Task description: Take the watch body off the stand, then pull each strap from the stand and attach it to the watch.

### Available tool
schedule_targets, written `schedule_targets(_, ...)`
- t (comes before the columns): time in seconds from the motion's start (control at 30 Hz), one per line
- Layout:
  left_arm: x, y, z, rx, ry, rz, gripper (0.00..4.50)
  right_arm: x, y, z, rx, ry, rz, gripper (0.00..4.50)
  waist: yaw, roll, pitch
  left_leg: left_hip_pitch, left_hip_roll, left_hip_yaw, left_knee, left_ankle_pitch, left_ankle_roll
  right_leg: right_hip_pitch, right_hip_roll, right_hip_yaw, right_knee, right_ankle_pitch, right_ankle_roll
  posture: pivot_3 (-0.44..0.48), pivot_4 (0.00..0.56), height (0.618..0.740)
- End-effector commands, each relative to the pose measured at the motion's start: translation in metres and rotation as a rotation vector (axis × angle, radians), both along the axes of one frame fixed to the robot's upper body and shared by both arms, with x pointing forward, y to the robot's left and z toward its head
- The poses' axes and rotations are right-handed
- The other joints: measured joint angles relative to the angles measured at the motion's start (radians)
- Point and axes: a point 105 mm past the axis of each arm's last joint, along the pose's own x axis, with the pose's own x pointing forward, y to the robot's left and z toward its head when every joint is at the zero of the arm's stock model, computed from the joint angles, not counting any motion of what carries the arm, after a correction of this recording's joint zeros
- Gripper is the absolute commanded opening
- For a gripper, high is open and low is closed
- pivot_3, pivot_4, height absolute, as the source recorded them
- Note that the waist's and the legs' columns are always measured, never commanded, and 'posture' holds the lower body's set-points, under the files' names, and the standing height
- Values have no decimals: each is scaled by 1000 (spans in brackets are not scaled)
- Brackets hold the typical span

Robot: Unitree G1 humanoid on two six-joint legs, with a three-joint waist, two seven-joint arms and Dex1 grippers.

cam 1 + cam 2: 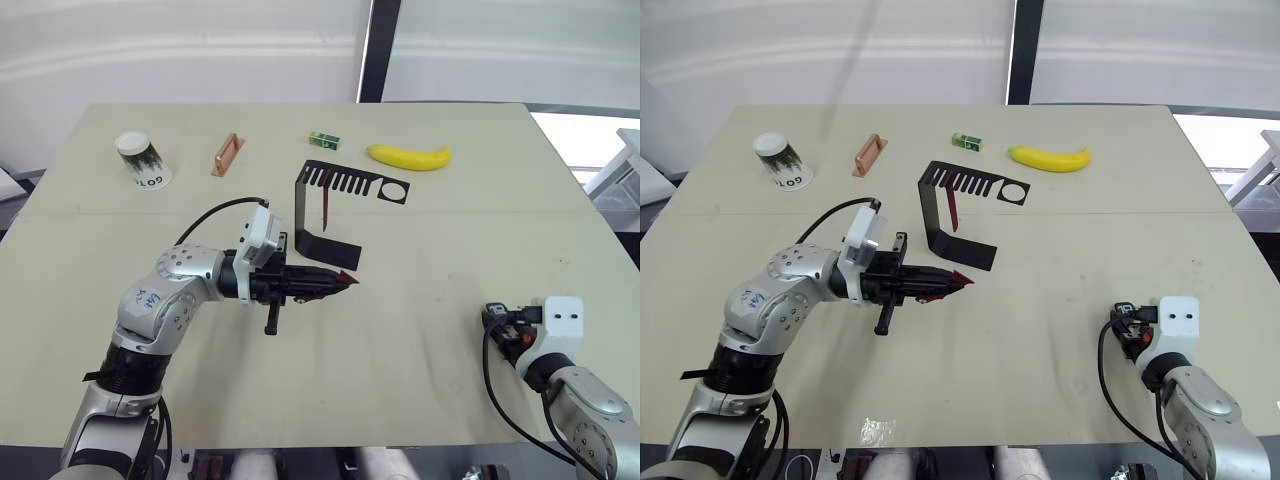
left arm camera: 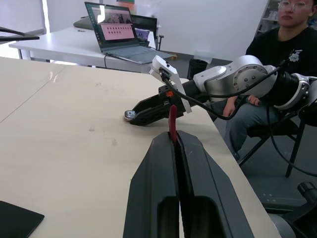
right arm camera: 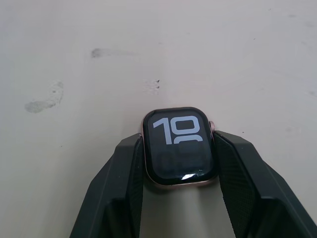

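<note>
Watch body (image 3: 179, 146) sits clamped in the right gripper (image 3: 179, 153); left gripper (image 1: 335, 282), pinching one strap (image 1: 343, 278), must carry it right to mate them.

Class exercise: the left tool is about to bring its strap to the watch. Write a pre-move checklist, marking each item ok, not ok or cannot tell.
1. Watch body off the stand and clamped between the right tool's fingers: ok.
2. Watch face up, numerals readable: ok.
3. Dark-red strap pinched in the shut left tool, tip sticking out: ok.
4. Second strap hanging in a stand slot: ok.
5. Strap end aligned with the watch's slot: cannot tell.
6. Table between the two tools free of objects: ok.
</note>
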Motion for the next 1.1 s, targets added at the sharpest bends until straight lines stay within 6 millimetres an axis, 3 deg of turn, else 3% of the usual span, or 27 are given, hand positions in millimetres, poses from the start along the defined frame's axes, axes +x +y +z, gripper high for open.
schedule_targets(0.03,-1,-1,7,-13,-37,-16,0,-2,-2,3,-10,-19,-13,2691,0,0,0,0,0,0,0,0,0,0,0,0,0,0,0,0,150,740)
schedule_targets(0.17,-1,-1,8,-15,-37,-17,0,-12,-5,6,-56,-37,-6,4471,0,0,0,0,0,0,0,0,0,0,0,0,0,0,0,0,150,740)
schedule_targets(0.57,0,-6,10,-21,-39,-25,0,-15,7,-3,66,-116,-109,4471,-1,0,0,0,0,0,0,0,0,0,0,0,0,0,0,0,150,740)
schedule_targets(0.87,-1,-7,9,-23,-41,-18,0,-6,7,-10,-16,-105,-162,4471,-2,0,0,0,0,0,0,0,0,0,0,0,0,0,0,0,150,740)
schedule_targets(0.97,0,-7,10,-22,-42,-14,0,-3,8,-11,-17,-104,-145,3727,-2,0,0,1,0,0,0,0,0,0,0,0,1,0,0,0,150,740)
schedule_targets(1.1,0,-7,10,-22,-44,-12,0,2,10,-12,-5,-106,-131,3727,-2,0,0,1,0,0,0,0,0,0,0,0,0,0,0,0,150,740)
